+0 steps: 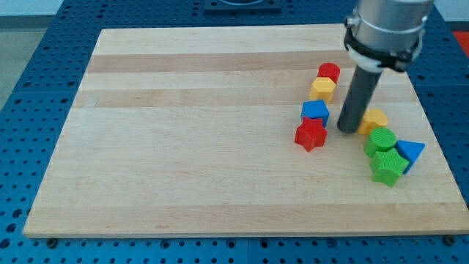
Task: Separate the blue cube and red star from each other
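The blue cube (315, 112) sits right of the board's middle. The red star (311, 136) lies just below it, touching its lower edge. My tip (347, 130) stands on the board just to the right of both, a small gap from the cube and the star. The rod rises from there to the arm's grey body at the view's top right.
A red cylinder (329, 72) and a yellow block (322, 89) sit above the blue cube. A yellow block (374, 119) is partly hidden behind the rod. Two green blocks (381, 141) (388, 168) and a blue triangle (409, 152) cluster at the lower right, near the wooden board's right edge (440, 139).
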